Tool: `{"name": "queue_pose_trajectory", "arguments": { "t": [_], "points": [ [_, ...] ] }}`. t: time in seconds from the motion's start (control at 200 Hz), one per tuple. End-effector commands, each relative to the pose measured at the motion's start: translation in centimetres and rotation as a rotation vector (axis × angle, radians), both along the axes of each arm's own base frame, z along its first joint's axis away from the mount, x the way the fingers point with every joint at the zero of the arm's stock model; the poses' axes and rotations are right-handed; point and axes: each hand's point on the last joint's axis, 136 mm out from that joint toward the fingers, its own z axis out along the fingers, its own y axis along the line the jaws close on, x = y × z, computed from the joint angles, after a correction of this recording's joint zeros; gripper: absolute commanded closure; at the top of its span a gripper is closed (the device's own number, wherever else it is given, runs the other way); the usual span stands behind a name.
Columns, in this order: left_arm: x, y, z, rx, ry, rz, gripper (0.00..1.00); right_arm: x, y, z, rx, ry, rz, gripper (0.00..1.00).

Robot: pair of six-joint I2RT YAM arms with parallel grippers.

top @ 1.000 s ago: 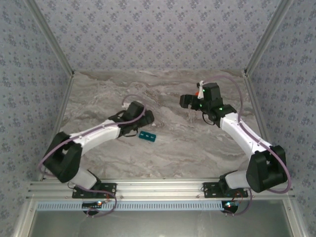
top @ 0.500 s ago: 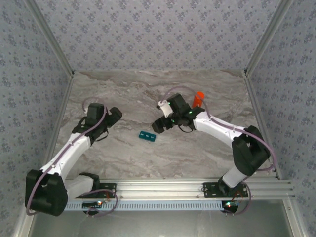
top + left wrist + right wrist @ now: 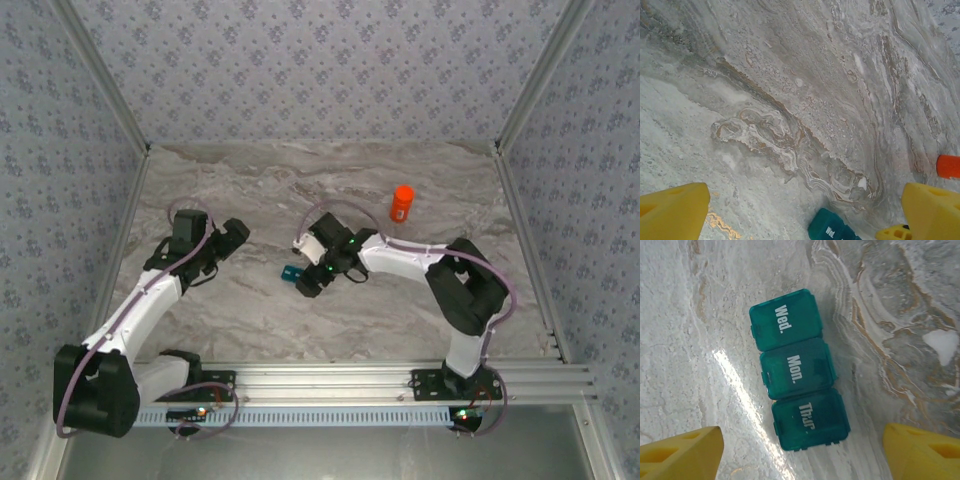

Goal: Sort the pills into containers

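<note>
Your right gripper hangs over the middle of the marble table with its yellow fingers spread wide. The teal pill box lies flat on the stone in the gap between them, its three lids marked Wed., Mon. and Thur. all closed, and from above the gripper covers only its right end. Your left gripper sits well off to the left, also wide apart and empty, while the orange bottle stands upright and capped far back on the right, well apart from the box.
</note>
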Motion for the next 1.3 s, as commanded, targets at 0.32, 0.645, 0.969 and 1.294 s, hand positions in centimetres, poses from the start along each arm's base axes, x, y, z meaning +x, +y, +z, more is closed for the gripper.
{"name": "queue_pose_trajectory", "arguments": {
  "t": [0.32,0.645,0.969,1.294],
  "points": [
    [0.2,-0.2,-0.2,-0.025,0.005,-0.001,0.02,1.0,1.1,-1.8,-0.052,-0.076,0.044,0.25],
    [0.3,-0.2,0.0,-0.025,0.0,0.003,0.02,1.5,2.4,-1.8,-0.04,-0.084,0.055,0.31],
    [0.4,-0.2,0.1,-0.024,0.0,-0.003,0.02,-0.2,1.4,-3.4,-0.068,-0.052,0.063,0.33],
    [0.6,-0.3,-0.1,-0.028,0.004,-0.005,0.02,-0.4,0.1,-3.7,-0.066,-0.069,0.021,0.38]
  ]
}}
